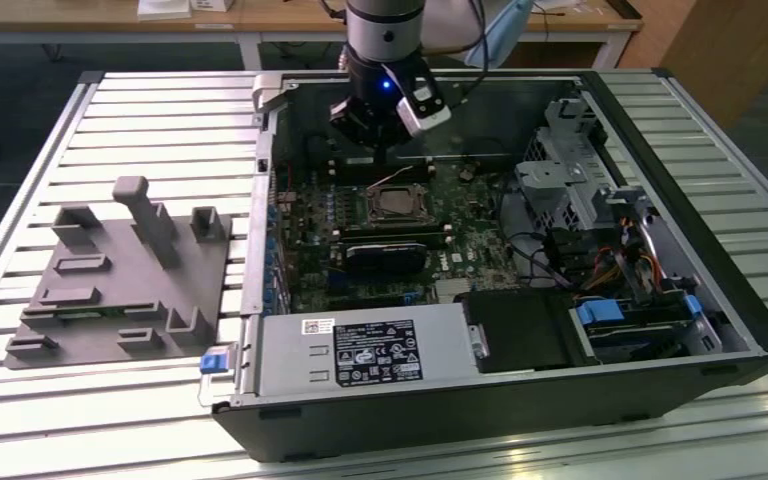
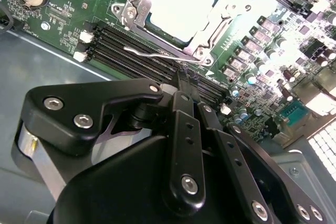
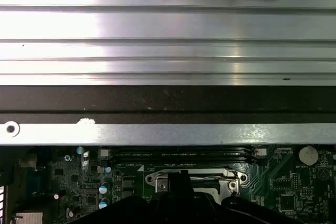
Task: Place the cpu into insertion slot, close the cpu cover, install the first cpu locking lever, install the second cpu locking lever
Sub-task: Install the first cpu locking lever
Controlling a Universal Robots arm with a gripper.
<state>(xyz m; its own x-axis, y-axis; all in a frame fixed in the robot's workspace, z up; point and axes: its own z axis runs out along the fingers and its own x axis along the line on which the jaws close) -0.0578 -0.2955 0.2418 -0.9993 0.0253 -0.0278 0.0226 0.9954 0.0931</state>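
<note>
The cpu (image 2: 181,1) lies in the insertion slot (image 1: 395,204) on the green board, its bright metal top showing through the window of the cpu cover (image 2: 209,39). The cover lies flat around the chip. A thin wire locking lever (image 2: 152,53) runs along the socket's edge beside the long black memory slots (image 2: 136,59); whether it is latched I cannot tell. My gripper (image 2: 181,81) hovers over the memory slots just short of that lever, shut and holding nothing. In the exterior view the gripper (image 1: 383,162) hangs above the socket's far side. In the first wrist view the gripper (image 3: 181,182) sits against the cover (image 3: 197,176).
The open computer case (image 1: 704,250) walls in the board. A power supply (image 1: 357,355) fills its near side, and drive bays with cables (image 1: 624,270) stand at the exterior view's right. A grey fixture block (image 1: 117,280) rests on the slatted table at the exterior view's left.
</note>
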